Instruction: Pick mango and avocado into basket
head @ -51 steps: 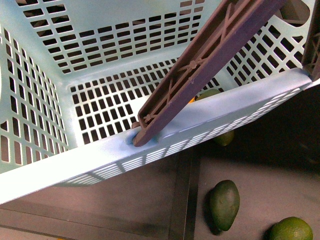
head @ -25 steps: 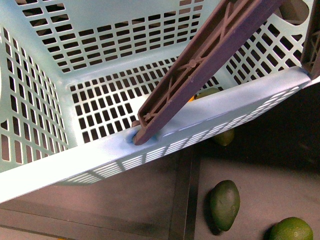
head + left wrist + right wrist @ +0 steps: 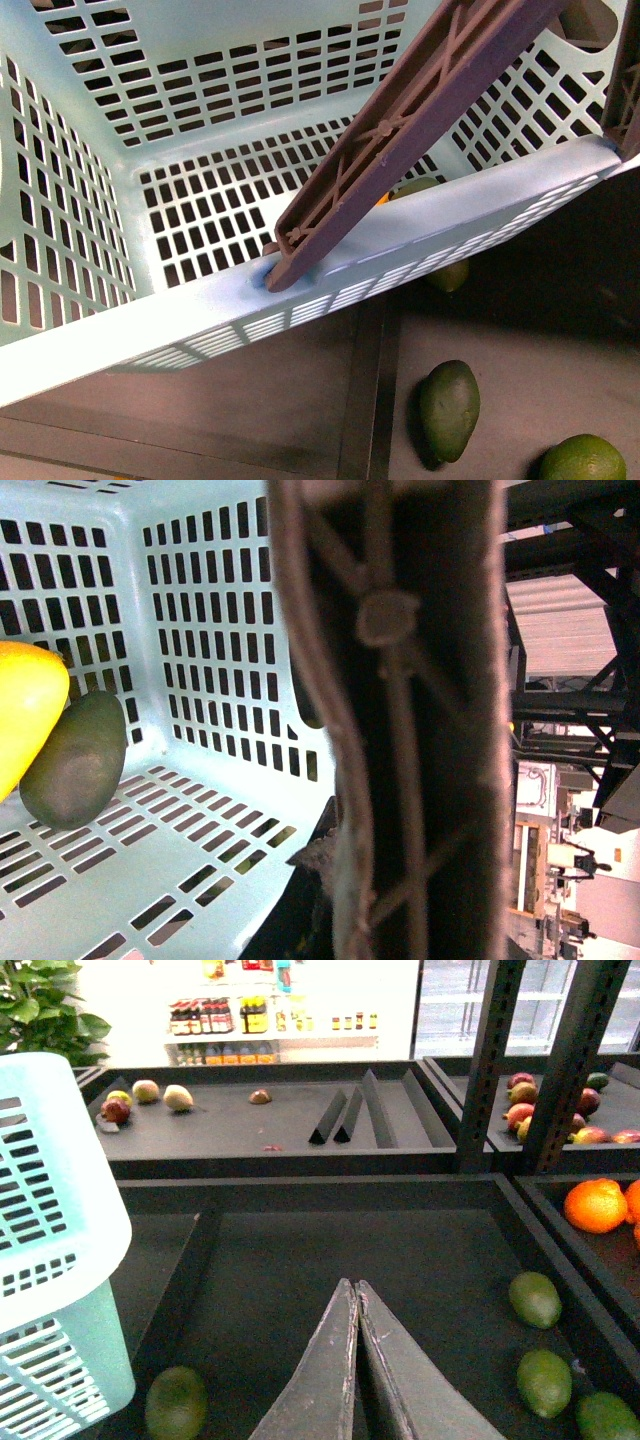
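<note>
Turquoise plastic fills most of the front view: the basket sits tilted close under the camera, its slotted walls and floor open to sight and its brown handle slanting across from the near rim toward the upper right. Just behind that rim, beside the handle's foot, a sliver of green fruit with a touch of orange peeks out from inside the basket; I can't name it from here. Outside, on the dark shelf below, a dark green avocado lies on its own, with a rounder green fruit near it at the corner and another greenish one tucked just under the basket's edge. Neither arm shows in this view.

From the left wrist, the handle looms blurred right against the lens. Past it, inside the basket, the yellow mango rests against a dull green avocado in the floor's corner. The left fingers show only partly, dark behind the handle.

From the right wrist, the right gripper hangs over a dark bin, its two fingers pressed together with nothing between them. The basket's corner stands beside it, a green fruit lying near its base. Three more green fruits lie along the bin's right side, and oranges sit in the next bin.
</note>
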`<state>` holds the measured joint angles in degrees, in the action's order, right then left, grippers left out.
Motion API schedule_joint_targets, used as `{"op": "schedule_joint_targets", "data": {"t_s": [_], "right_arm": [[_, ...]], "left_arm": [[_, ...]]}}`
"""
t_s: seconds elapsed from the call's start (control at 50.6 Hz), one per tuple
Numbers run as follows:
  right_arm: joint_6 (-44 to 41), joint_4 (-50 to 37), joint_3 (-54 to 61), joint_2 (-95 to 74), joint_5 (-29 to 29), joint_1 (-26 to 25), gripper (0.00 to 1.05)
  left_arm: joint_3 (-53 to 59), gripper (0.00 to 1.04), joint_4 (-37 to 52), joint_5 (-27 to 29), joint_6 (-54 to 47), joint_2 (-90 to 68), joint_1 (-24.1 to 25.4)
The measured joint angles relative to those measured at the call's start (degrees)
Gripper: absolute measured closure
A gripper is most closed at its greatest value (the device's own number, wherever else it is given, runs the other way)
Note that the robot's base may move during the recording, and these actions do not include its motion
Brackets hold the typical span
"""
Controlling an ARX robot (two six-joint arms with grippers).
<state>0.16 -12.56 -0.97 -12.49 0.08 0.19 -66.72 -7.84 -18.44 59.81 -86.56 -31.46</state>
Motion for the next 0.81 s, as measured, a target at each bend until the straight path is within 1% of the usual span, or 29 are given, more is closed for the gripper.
{"op": "schedule_joint_targets", "data": {"t_s": [0.178, 0.257, 0.296, 0.494, 0.533, 0.573, 0.592, 0.671, 0.81], "right_arm": [[0.0, 2.23, 0.0, 2.21, 0.0, 0.0, 1.03], [0.0, 9.92, -0.02, 7.98, -0.11, -0.02, 1.03], [0.0, 11.63, -0.02, 10.01, 0.02, -0.02, 1.03], [0.0, 12.46, -0.02, 12.07, 0.0, -0.02, 1.03], [-0.02, 12.48, -0.02, 12.09, 0.02, -0.02, 0.96], [-0.02, 12.48, -0.02, 12.09, 0.02, -0.02, 0.87], [-0.02, 12.48, -0.02, 12.09, 0.02, -0.02, 0.86], [-0.02, 12.48, -0.02, 12.11, 0.02, -0.02, 0.68], [-0.02, 12.48, -0.02, 12.11, 0.02, -0.02, 0.51]], "left_arm": [[0.0, 1.0, 0.0, 0.02, 0.0, 0.0, 0.0], [0.0, 1.0, 0.0, -0.04, 0.0, 0.0, 0.0], [0.0, 1.0, 0.0, 0.0, 0.0, 0.0, 0.0], [0.0, 1.0, 0.0, -0.02, 0.09, 0.0, 0.0], [0.0, 1.0, 0.0, 0.02, 0.04, 0.0, 0.02], [0.0, 1.0, 0.0, 0.02, -0.11, 0.0, 0.0], [0.0, 1.0, 0.0, 0.04, -0.13, 0.0, 0.0], [0.0, 1.0, 0.0, 0.0, 0.0, 0.0, 0.0], [0.0, 1.0, 0.0, 0.02, -0.02, 0.0, 0.0]]}}
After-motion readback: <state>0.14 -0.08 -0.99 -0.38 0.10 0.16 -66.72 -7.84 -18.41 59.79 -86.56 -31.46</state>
